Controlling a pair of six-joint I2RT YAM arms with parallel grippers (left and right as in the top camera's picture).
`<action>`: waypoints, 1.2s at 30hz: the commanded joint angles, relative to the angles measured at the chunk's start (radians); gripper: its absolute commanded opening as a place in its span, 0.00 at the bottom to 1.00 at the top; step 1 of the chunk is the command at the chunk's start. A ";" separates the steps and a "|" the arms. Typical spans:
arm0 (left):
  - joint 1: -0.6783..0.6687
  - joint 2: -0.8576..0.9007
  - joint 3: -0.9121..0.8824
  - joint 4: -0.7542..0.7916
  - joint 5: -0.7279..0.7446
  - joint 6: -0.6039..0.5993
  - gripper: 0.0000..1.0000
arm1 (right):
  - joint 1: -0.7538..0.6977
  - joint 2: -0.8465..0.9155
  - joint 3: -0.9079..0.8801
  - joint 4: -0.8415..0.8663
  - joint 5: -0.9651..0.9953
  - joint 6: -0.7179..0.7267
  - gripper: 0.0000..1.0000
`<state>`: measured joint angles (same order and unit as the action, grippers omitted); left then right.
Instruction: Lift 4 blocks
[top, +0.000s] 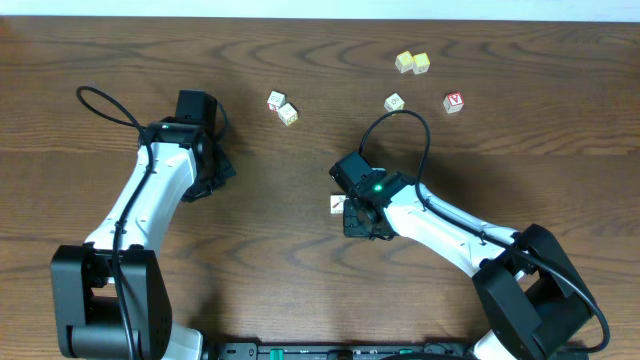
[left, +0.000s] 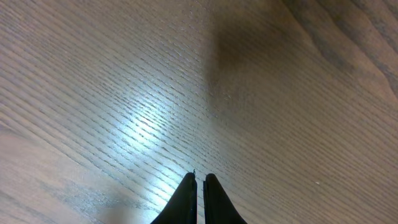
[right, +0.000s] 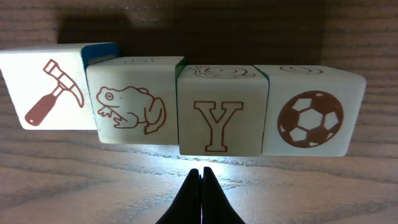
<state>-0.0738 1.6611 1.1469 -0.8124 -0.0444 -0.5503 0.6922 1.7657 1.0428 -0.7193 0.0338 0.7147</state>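
- My right claw (right: 201, 177) is pinched fully closed and holds nothing. It points at a row of four blocks (right: 143, 124) standing side by side near the middle of the worktop (right: 323, 193).
- Its tips stop just short of the Y block (right: 221, 112), with a strip of wood showing between. The hammer block (right: 50, 87) and frog block (right: 127, 93) stand on one side, the football block (right: 311, 118) on the other.
- My left claw (left: 199, 186), also closed and empty, hangs above bare wood in the worktop's left half.

A robot lab bench: left arm (top: 150, 200) and right arm (top: 440, 222) share a wood-grain table (top: 300, 300), toy cubes (top: 412, 62) scattered beyond the right claw (right: 201, 180).
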 joint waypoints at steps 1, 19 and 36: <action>0.001 -0.002 -0.004 -0.006 -0.007 -0.009 0.07 | -0.006 0.023 -0.010 0.009 0.000 -0.019 0.01; 0.001 -0.002 -0.004 -0.006 0.007 -0.009 0.07 | -0.043 0.026 -0.010 0.035 -0.086 -0.193 0.01; 0.001 -0.002 -0.004 -0.002 0.007 -0.009 0.07 | -0.043 0.037 -0.010 0.041 -0.095 -0.188 0.01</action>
<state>-0.0738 1.6611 1.1473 -0.8108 -0.0326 -0.5507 0.6521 1.7912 1.0382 -0.6834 -0.0563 0.5392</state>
